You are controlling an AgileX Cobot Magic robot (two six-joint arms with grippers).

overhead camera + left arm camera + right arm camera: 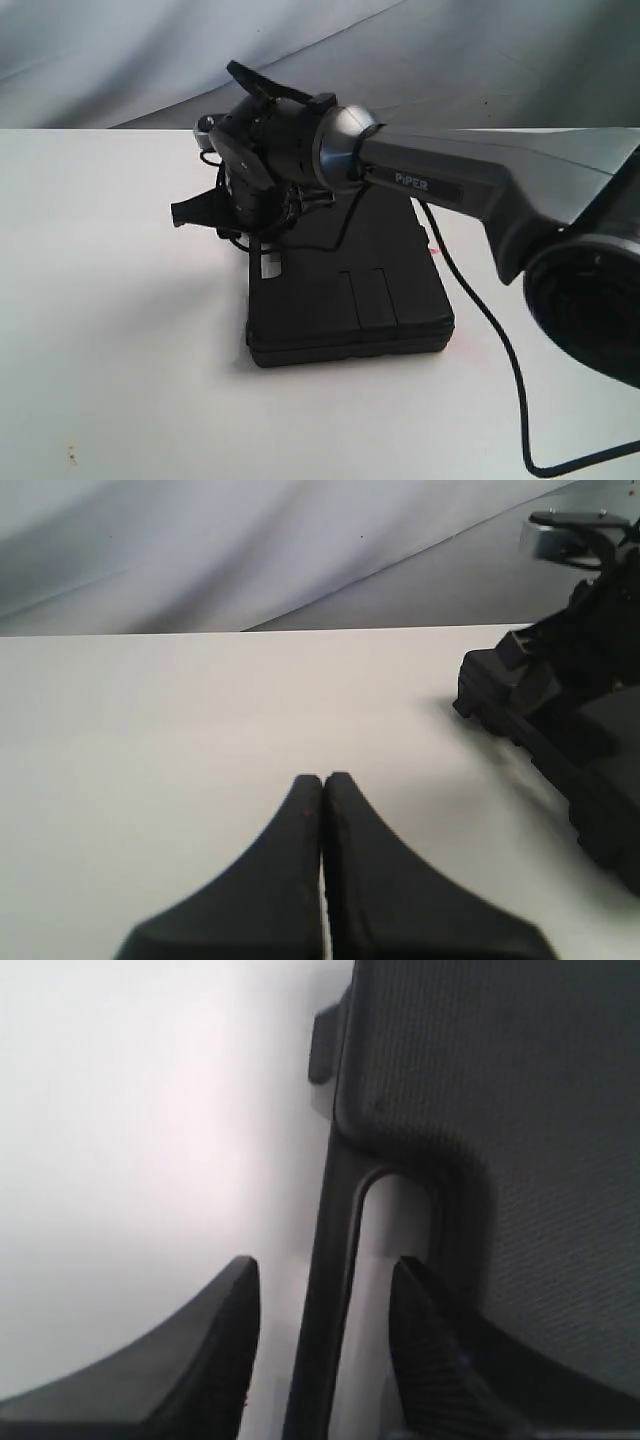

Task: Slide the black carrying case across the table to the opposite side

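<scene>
The black case (350, 300) lies flat near the middle of the white table (100, 300). My right gripper (320, 1270) is at the case's left edge, open, straddling the thin handle bar (340, 1210). One finger (215, 1340) is outside the case over the table. The other finger (430, 1350) is above the handle slot (395, 1220). A gap shows on both sides of the bar. My left gripper (323, 778) hovers over bare table, shut on nothing. The case (590, 780) lies off to its side.
The right arm (450, 185) reaches across the case from the right. Its black cable (490, 330) trails over the table to the front right. A grey cloth backdrop (150, 50) hangs behind the table's far edge.
</scene>
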